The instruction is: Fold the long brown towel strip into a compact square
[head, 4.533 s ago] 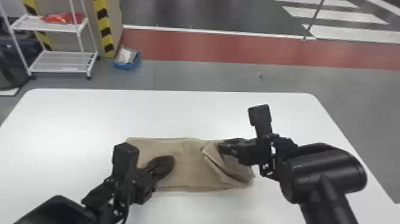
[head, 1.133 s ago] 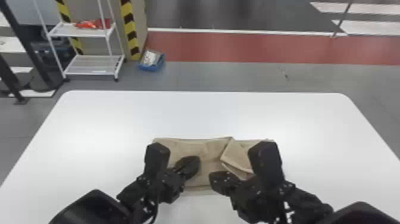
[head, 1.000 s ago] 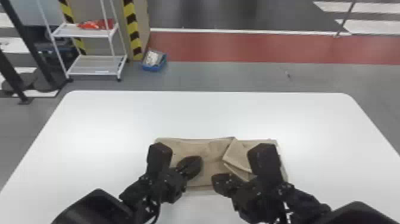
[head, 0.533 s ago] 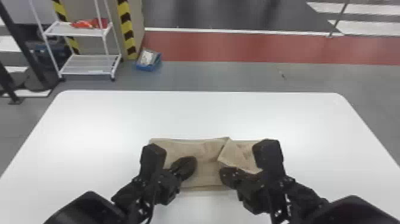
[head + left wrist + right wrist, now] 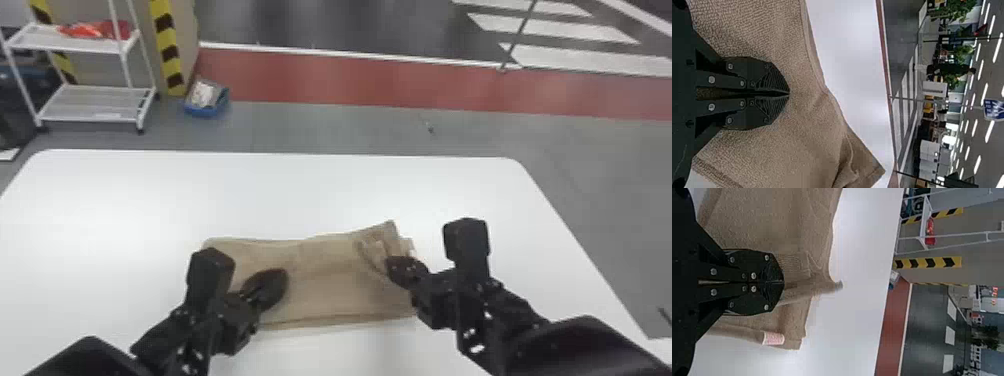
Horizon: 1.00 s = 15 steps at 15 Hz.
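Plainly, the brown towel (image 5: 332, 287) lies rumpled at 1 end, left hand (image 5: 277, 281) narrow, right hand (image 5: 394, 267) pinching it.

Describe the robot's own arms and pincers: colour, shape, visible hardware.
The left arm and right arm are black, with smooth, rounded housings and a boxy block near each wrist. The left pincer and right pincer match: flat black fingers, studded with silvery screws, tapering towards ridged tips.
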### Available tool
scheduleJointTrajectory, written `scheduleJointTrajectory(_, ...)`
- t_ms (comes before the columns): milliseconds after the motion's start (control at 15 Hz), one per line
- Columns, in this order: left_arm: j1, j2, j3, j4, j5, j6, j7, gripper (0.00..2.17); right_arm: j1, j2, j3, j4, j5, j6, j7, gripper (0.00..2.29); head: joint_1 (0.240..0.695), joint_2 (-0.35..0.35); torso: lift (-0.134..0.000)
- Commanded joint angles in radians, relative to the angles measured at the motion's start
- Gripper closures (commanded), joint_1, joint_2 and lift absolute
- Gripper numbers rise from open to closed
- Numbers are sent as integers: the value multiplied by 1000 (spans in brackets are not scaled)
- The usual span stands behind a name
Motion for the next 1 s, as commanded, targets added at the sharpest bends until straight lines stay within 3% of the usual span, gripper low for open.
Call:
scheduleJointTrajectory(0, 11, 0, 0, -17, -12, 14, 3, 1069, 0, 0, -73, 0, -38, -19, -19, 1656, 695, -196, -124)
scheduleJointTrajectory(200, 20, 0, 3, -29, -12, 23, 4, 1069, 6, -3, -139, -11, -46, -19, -48, 1652, 695, -248, -124)
scheduleJointTrajectory(467, 29, -6, 2, -47, -12, 20, 24, 1065, 58, -21, -266, -80, -156, -19, -25, 1639, 695, -306, -124)
scheduleJointTrajectory(533, 31, -8, 0, -55, -12, 11, 24, 1062, 70, -28, -300, -93, -201, -19, -2, 1531, 695, -316, -124)
scheduleJointTrajectory(667, 36, -9, 8, -89, -6, -7, 24, 1062, 81, -31, -353, -93, -262, -74, 78, 1207, 695, -336, -124)
scheduleJointTrajectory(800, 40, -8, 28, -110, 6, -38, 23, 1042, 93, -29, -373, -75, -273, -127, 131, 336, 695, -340, -124)
scheduleJointTrajectory(867, 43, -8, 40, -124, 21, -66, 23, 1042, 99, -23, -379, -64, -274, -145, 141, 140, 695, -340, -124)
scheduleJointTrajectory(933, 51, -8, 56, -130, 35, -112, 21, 1042, 109, -20, -386, -54, -274, -160, 144, 93, 695, -340, -124)
